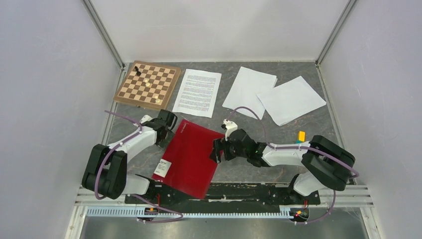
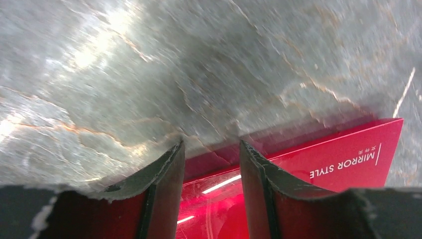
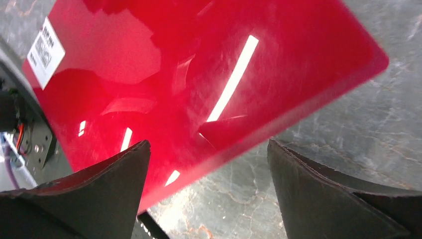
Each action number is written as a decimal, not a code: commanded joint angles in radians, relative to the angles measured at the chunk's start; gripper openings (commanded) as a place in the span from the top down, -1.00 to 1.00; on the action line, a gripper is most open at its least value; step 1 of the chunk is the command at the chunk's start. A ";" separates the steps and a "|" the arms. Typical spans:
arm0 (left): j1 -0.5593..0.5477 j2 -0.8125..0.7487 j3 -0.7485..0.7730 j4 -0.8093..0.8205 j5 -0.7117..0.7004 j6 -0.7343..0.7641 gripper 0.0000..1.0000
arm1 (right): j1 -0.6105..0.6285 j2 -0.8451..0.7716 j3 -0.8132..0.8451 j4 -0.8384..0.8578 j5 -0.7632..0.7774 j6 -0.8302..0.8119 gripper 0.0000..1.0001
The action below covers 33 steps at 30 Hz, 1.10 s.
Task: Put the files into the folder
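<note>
The red folder [image 1: 191, 157] lies closed, the files [image 1: 198, 92] beyond its far edge. Left gripper [image 2: 211, 147] — jaws partly apart — sits at its far-left corner; right gripper [image 3: 209, 142] gapes wide over its right edge

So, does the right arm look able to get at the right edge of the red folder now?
Probably yes. The right claw stands open with the edge of the folder between its fingers; beside it is only bare table.

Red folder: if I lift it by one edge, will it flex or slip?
Probably slippery: the red folder has a glossy cover mirroring the lights. Likely fairly stiff: its near corner juts past the table edge without visible droop.
</note>
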 commanded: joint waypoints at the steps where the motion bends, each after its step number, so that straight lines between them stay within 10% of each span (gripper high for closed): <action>1: -0.089 0.026 0.025 0.027 0.037 -0.031 0.01 | -0.003 0.053 0.037 -0.115 0.179 0.043 -0.81; 17: -0.339 0.138 0.143 0.138 0.163 0.084 0.13 | -0.253 0.124 0.092 -0.139 0.163 -0.020 -0.82; 28: -0.342 -0.069 0.191 0.032 0.134 0.367 0.03 | -0.263 -0.027 0.108 -0.249 0.190 -0.078 -0.85; 33: -0.356 -0.109 0.131 0.064 0.274 0.407 0.32 | -0.263 -0.133 0.042 -0.269 0.163 -0.066 -0.85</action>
